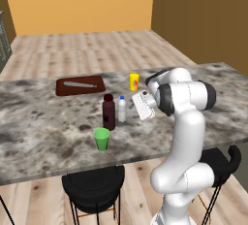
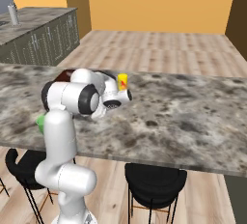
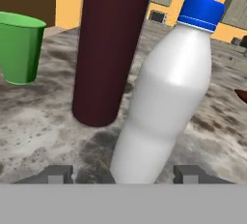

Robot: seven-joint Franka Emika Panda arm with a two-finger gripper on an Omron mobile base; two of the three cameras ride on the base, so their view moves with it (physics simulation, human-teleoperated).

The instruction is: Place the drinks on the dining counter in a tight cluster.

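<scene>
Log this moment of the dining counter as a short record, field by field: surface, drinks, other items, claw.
surface: dining counter, marbled stone top, black bar stools along the near side
drinks: maroon bottle and water bottle upright, side by side
cups: green cup nearer the stools than the bottles; yellow cup farther back
other: dark board with a knife lying on it
claw: claw open, fingertips either side of the water bottle's base; contact cannot be told
cluster: two bottles close together
</scene>
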